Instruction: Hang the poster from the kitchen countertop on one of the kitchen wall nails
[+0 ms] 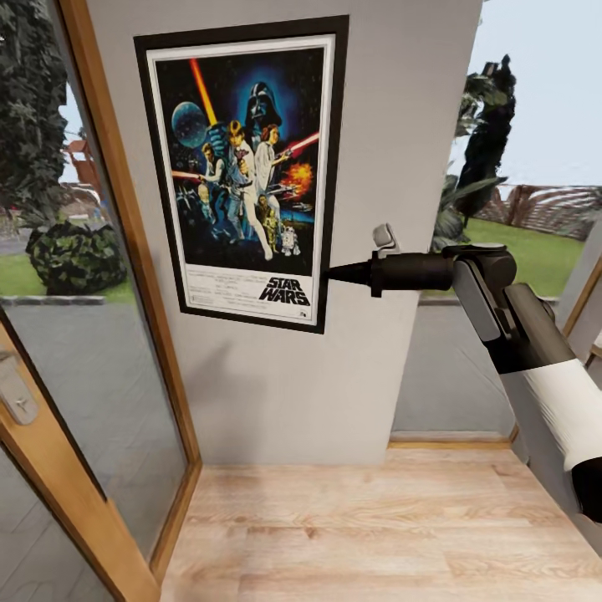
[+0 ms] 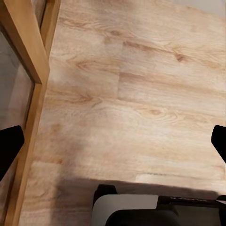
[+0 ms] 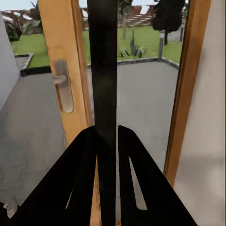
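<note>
Tall black-framed Star Wars poster (image 1: 244, 171) is held up in front of the plain light grey wall (image 1: 376, 134), slightly tilted. Black right gripper (image 1: 328, 272) pinches the poster's right edge, fingers clamped on the frame. Left gripper (image 2: 113, 141) hangs spread wide over the pale wood plank floor (image 2: 136, 89). Wood-framed glass door (image 1: 92, 276) at left; nail probably hidden.

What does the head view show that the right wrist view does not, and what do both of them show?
Head view alone: the printed face of the tall black-framed Star Wars poster held up in front of the light grey wall, and the pale wooden floor. Both: a metal door handle on a wooden frame, the right gripper shut on the poster's black edge, and the green garden outside.
</note>
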